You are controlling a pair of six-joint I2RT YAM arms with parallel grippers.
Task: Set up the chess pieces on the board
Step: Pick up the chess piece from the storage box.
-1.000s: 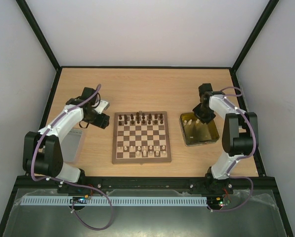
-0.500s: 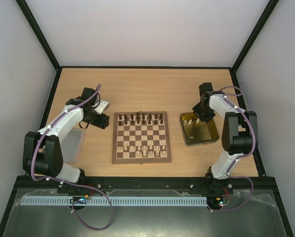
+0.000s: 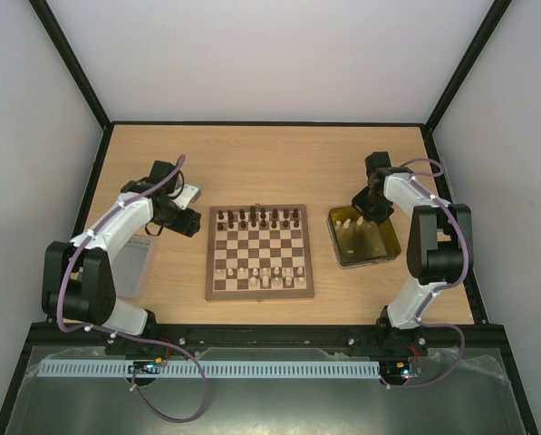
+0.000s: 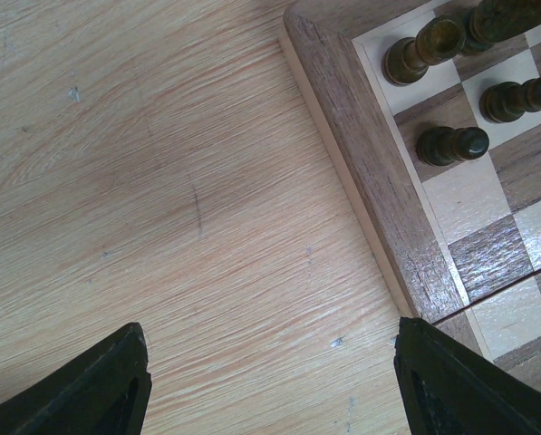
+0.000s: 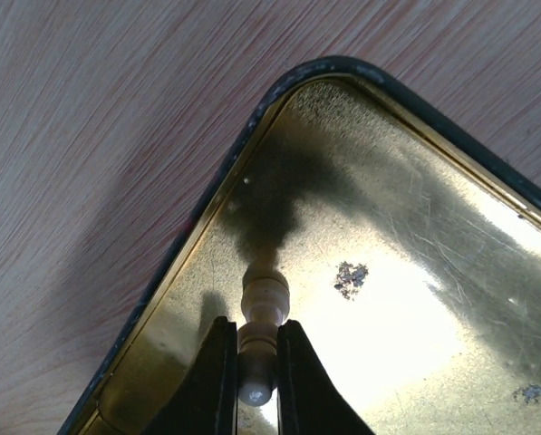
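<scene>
right end effector (image 5: 250, 362) clenched on a cream chess piece (image 5: 263, 304), perhaps a pawn, in the yellow tray (image 5: 415, 227), near its corner | left end effector (image 4: 272, 390) spread, empty, over the worktop (image 4: 161, 181) beside the board (image 4: 379, 181) | dark pieces (image 4: 451, 143) on its corner squares

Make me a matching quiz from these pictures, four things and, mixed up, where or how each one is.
1. left claw
2. right claw
3. dark brown chess pieces
4. yellow metal tray

A. shut on a cream chess piece
B. open over the table beside the board
C. far rows of the board
D. right of the board

Pairs: 1-B, 2-A, 3-C, 4-D
</scene>
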